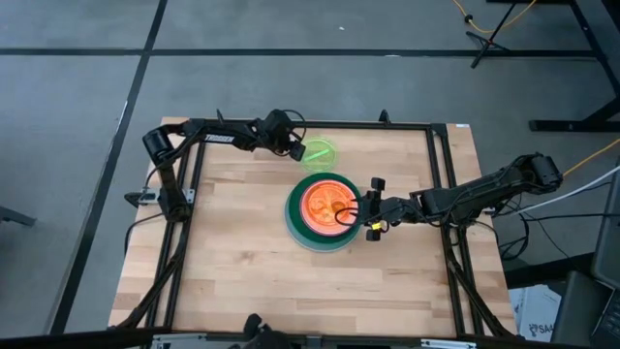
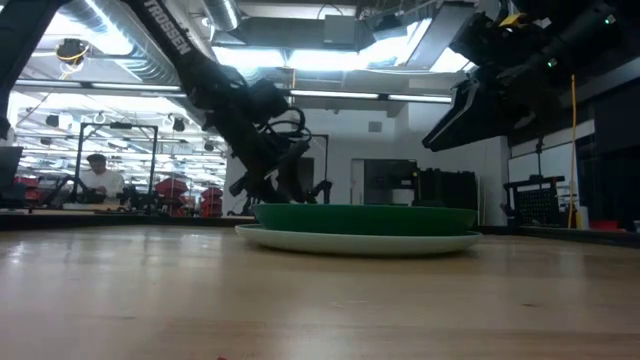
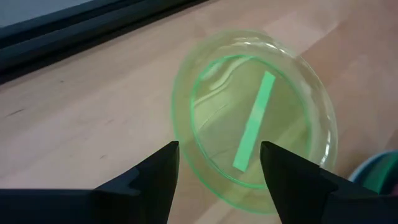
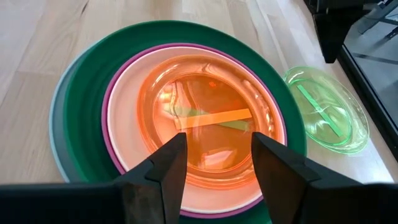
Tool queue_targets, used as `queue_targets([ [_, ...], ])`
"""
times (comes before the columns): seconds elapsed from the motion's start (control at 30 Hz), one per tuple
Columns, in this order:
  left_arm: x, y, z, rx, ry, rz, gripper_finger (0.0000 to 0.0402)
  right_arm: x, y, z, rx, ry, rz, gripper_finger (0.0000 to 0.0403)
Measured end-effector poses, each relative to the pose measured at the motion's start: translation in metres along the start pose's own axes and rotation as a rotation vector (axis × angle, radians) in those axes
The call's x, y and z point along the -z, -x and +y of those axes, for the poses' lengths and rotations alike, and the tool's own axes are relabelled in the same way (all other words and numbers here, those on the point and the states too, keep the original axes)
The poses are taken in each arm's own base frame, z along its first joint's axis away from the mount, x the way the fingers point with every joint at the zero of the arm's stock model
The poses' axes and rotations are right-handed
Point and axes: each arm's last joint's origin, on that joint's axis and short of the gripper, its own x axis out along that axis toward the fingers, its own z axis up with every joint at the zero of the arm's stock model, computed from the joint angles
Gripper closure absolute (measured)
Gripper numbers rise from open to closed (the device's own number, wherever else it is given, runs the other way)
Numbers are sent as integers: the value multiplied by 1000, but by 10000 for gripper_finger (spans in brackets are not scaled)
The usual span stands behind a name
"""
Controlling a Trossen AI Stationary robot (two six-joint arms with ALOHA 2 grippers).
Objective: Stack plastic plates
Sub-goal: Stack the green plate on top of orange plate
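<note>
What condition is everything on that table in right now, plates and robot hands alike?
Plate stack: nested, light blue at the bottom, then dark green, magenta, cream, orange on top.
Lime green plate: alone on the table beside the stack, not yet stacked.
Left gripper: fingers open, over the lime green plate's rim.
Right gripper: fingers open, empty, above the stack.

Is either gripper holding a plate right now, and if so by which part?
Nothing is held. The left gripper hangs open over the lime green plate; the right gripper is open above the stack.
</note>
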Motion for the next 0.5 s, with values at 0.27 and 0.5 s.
queue_targets([
  [0.27, -1, -3, 7, -13, 46, -1, 182, 0, 0, 0, 0, 0, 0, 231],
  [0.5, 1, -3, 8, -21, 63, 16, 182, 0, 0, 0, 0, 0, 0, 231],
])
